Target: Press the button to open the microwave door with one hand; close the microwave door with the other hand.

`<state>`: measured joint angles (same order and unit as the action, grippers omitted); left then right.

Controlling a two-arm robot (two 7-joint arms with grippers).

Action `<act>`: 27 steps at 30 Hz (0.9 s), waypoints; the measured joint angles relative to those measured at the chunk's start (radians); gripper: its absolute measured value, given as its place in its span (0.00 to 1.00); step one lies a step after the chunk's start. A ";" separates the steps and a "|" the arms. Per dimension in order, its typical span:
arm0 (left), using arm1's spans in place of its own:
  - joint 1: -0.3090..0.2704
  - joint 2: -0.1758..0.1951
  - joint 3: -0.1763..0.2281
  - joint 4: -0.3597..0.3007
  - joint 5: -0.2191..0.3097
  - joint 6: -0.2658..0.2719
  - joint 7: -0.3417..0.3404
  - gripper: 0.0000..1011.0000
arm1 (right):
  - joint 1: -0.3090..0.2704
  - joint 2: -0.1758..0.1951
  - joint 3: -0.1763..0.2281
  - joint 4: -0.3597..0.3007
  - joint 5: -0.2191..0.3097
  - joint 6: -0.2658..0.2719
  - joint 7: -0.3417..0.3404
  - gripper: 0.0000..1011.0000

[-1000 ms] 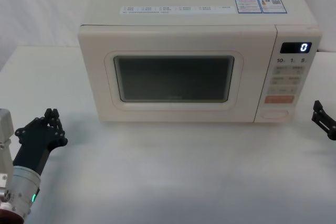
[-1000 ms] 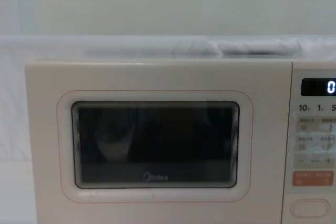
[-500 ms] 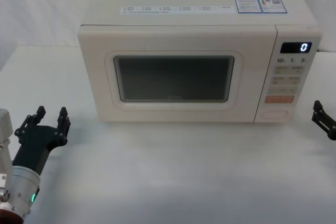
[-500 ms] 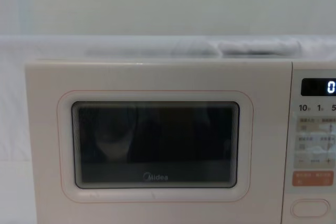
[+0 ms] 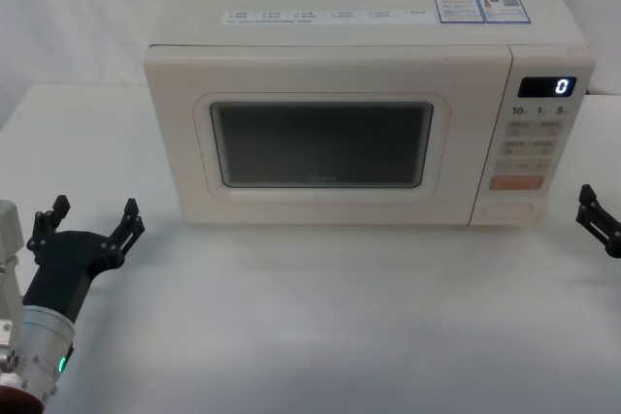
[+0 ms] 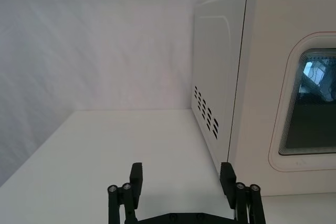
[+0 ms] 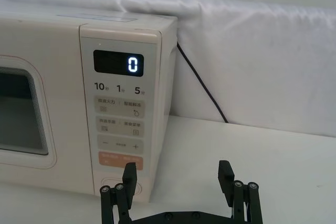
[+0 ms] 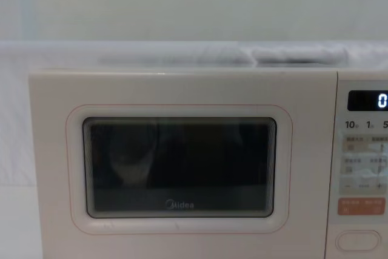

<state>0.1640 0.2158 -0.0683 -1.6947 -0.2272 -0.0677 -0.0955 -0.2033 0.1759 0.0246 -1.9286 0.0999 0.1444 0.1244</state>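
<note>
The cream microwave stands at the back of the white table with the microwave door (image 5: 320, 203) (image 8: 179, 89) shut flush. The button (image 5: 508, 208) (image 8: 359, 240), a wide cream pill shape, is the lowest key of the control panel on the right. My left gripper (image 5: 94, 212) (image 6: 181, 172) hovers over the table in front of the microwave's left corner, open with nothing between its fingers. My right gripper (image 5: 594, 212) (image 7: 177, 174) is at the right edge, just right of the panel and a little in front of it, open and empty.
An orange key (image 5: 515, 182) sits just above the button, with pale keys and a lit display (image 5: 546, 87) higher up. A black power cord (image 7: 202, 85) runs down the white cloth backdrop to the right of the microwave. The table (image 5: 320, 317) spreads in front.
My left gripper has gone from shut to wide open while staying in place. The right gripper and the door have not moved.
</note>
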 joint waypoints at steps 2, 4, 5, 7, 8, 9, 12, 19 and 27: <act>0.000 0.000 0.000 0.000 0.000 0.000 0.000 0.99 | 0.000 0.000 0.000 0.000 0.000 0.000 0.000 0.99; 0.000 0.000 0.000 0.000 -0.001 0.000 0.000 0.99 | 0.000 0.000 0.000 0.000 0.000 0.000 0.000 0.99; 0.000 0.000 0.000 0.000 -0.001 0.000 0.000 0.99 | 0.000 0.000 0.000 0.000 0.000 0.000 0.000 0.99; 0.000 0.000 0.000 0.000 -0.001 0.000 0.000 0.99 | 0.000 0.000 0.000 0.000 0.000 0.000 0.000 0.99; 0.000 0.000 0.000 0.000 -0.001 0.000 0.000 0.99 | 0.000 0.000 0.000 0.000 0.000 0.000 0.000 0.99; 0.000 0.000 0.000 0.000 -0.001 0.000 0.000 0.99 | 0.000 0.000 0.000 0.000 0.000 0.000 0.000 0.99; 0.000 0.000 0.000 0.000 -0.001 0.000 0.000 0.99 | 0.000 0.000 0.000 0.000 0.000 0.000 0.000 0.99; 0.000 0.000 0.000 0.000 -0.001 0.000 0.000 0.99 | 0.000 0.000 0.000 0.000 0.000 0.000 0.000 0.99; 0.000 0.000 0.000 0.000 -0.001 0.000 0.000 0.99 | 0.000 0.000 0.000 0.000 0.000 0.000 0.000 0.99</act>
<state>0.1639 0.2158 -0.0683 -1.6946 -0.2279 -0.0677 -0.0954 -0.2033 0.1759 0.0245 -1.9286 0.0999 0.1443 0.1244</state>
